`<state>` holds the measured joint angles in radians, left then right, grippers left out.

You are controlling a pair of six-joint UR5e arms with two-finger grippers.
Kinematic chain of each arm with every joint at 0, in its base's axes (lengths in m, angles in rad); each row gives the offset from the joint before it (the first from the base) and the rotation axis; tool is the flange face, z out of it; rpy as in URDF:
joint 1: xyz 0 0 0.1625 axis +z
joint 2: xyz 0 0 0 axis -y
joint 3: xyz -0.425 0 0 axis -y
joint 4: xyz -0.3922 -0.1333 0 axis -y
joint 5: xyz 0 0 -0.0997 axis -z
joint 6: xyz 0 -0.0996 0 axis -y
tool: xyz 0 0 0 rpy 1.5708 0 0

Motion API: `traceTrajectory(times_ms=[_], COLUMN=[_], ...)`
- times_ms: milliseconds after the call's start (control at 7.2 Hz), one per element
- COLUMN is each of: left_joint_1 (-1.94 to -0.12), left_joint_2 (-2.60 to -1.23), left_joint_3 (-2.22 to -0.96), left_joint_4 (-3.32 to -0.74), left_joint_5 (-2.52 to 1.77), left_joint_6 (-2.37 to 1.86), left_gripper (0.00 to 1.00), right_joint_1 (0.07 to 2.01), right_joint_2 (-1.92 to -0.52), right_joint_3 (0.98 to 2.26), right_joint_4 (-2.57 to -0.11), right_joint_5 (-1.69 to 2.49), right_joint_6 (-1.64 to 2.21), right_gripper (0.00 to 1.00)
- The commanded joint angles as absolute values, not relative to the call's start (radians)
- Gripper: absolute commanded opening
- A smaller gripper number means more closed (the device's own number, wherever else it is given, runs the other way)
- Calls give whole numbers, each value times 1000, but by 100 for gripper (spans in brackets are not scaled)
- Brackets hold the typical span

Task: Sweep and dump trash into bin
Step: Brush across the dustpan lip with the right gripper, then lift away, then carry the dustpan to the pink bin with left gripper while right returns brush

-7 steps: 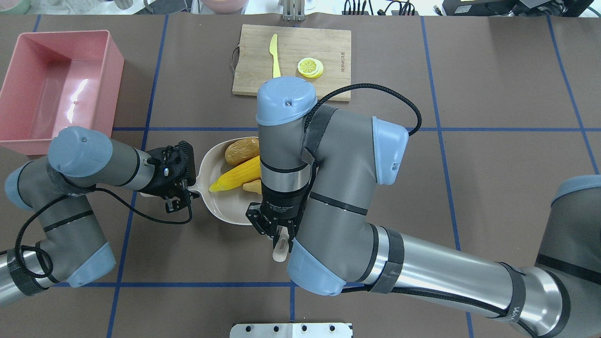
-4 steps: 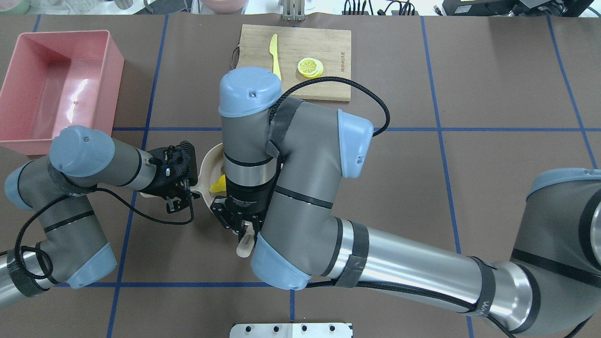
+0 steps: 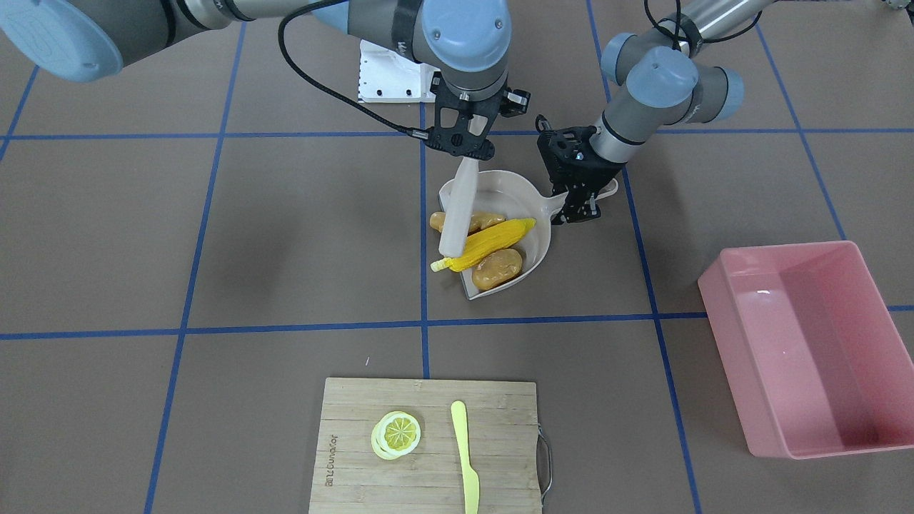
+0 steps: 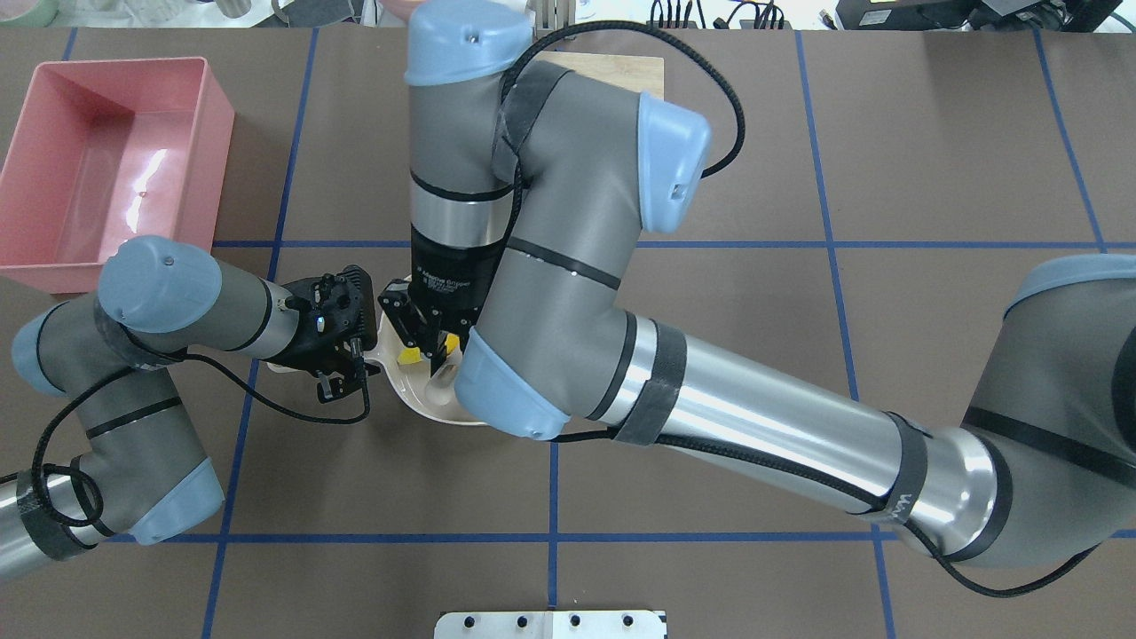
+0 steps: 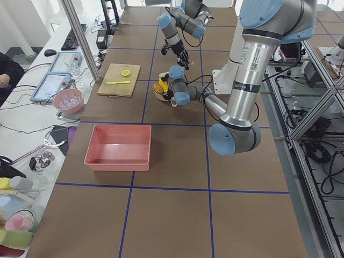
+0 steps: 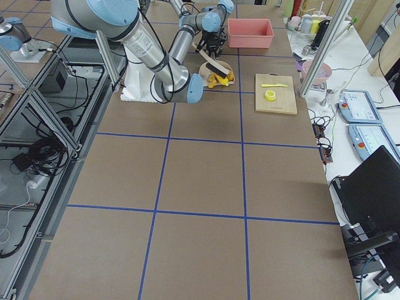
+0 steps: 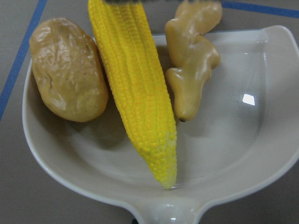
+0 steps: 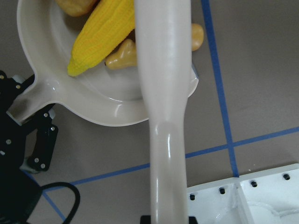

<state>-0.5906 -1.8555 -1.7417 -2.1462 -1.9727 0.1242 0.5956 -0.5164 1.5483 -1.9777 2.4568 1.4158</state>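
Observation:
The yellow corn cob (image 3: 493, 241), brown potato (image 3: 498, 269) and tan ginger root (image 3: 480, 220) lie in the beige dustpan (image 3: 532, 196). The left wrist view shows the corn (image 7: 135, 93), potato (image 7: 67, 70) and ginger (image 7: 191, 60) up close. My left gripper (image 3: 580, 187) is shut on the dustpan's handle (image 3: 607, 191). My right gripper (image 3: 464, 146) is shut on a beige brush (image 3: 455, 214), which is in the air over the pan and the corn. The pink bin (image 3: 821, 357) stands empty beyond the dustpan's handle side. In the overhead view the right arm hides most of the pan (image 4: 417, 401).
A wooden cutting board (image 3: 428, 457) carries a lemon slice (image 3: 396, 433) and a yellow knife (image 3: 465, 457), on the far side of the pan from the robot. A white metal plate (image 3: 389, 82) lies near the robot's base. Blue tape lines cross the brown table.
My right arm has swung left and away from the robot's base with the brush, which now sits over the dustpan. The left arm and the pan have stayed still.

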Motion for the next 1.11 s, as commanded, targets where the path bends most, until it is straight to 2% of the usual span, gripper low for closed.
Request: traceTrajectory(times_ms=[0,278,417,694,972], left_joint_1=[-591,-591,-592,-600,-633], left_joint_2=[-1853,-1850,-1848,-1844,-1818], left_joint_3=[-1756,-1772,-1778,-1818,-1891], left_joint_4=[-2146,-2148,-2151,-2154,-2157], left_joint_5=[-1974,-1976,-1982,-1986,-1983], left_joint_6=[124,124,124,123,126], left_gripper=[28,7,0,0,0], right_joint_1=[669,689,707,735,808], right_joint_2=[-668,-802,-877,-992,-1194], right_joint_3=[1769,1898,1936,1966,2072], right_joint_4=[-2086,-2239,-2252,-2250,-2223], right_joint_5=[2450,2308,2245,2159,2123], right_joint_6=[1355,1141,1058,915,664], right_gripper=[0,0,0,0,0])
